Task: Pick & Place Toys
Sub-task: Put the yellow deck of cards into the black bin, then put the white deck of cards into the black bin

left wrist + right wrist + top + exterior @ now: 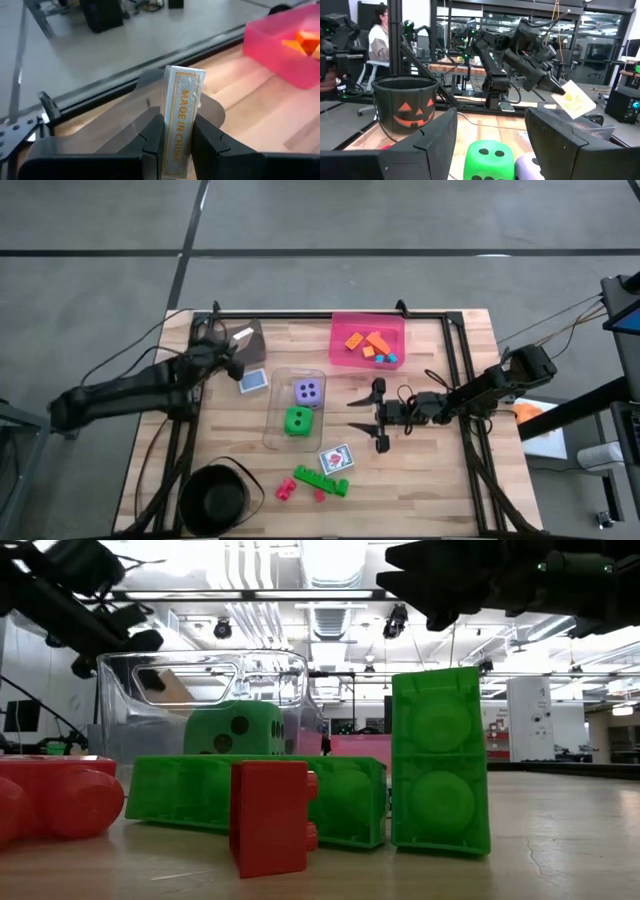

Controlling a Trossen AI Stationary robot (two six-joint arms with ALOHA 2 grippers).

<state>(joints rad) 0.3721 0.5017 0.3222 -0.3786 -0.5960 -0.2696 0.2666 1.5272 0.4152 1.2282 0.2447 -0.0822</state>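
My left gripper [237,348] is at the table's far left, shut on a small picture card pack [179,112] above the grey bin [254,340]. A second card [253,381] lies flat beside the clear bin [276,418], which holds a purple die [308,391] and a green die [297,421]. A third card [336,459] lies nearer the front. A green brick [320,480] and pink pieces [287,489] rest on the table near the front. My right gripper [378,416] stands open just right of the clear bin, holding nothing. My left gripper pinches the card pack's two flat faces near its lower end [175,142] between its two fingers. The printed narrow edge faces the wrist camera. The fingers come from the table's left, slanting down. The pack sticks out past the fingertips, lifted clear above the grey bin.
The pink bin [340,330] at the far middle holds orange and teal bricks. A black round bowl [214,498] sits at the near left corner. A black metal frame [455,350] runs around the tabletop. Bare wood lies between the clear bin and the right frame rail.
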